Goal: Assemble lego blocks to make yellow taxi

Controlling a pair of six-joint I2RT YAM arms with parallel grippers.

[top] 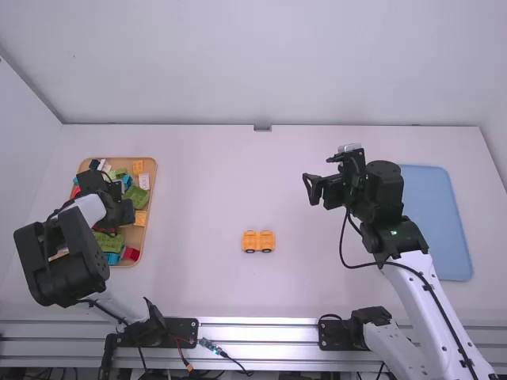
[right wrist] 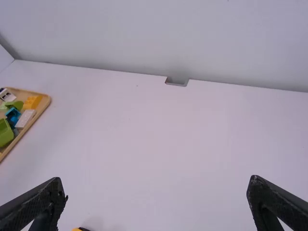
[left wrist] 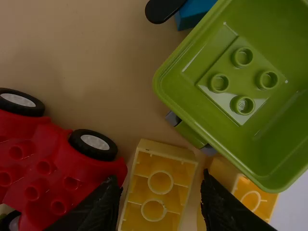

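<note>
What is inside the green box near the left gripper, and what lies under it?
Inside the green box I see four round studs. From under its rim, a green part and grey bits peek out; the rest is covered.

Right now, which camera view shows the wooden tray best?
The high view: most of the tray's outline is there, though the left arm covers part of it. The left wrist view gives a close-up of its floor around some blocks; the right wrist view shows one corner, with blocks inside.
</note>
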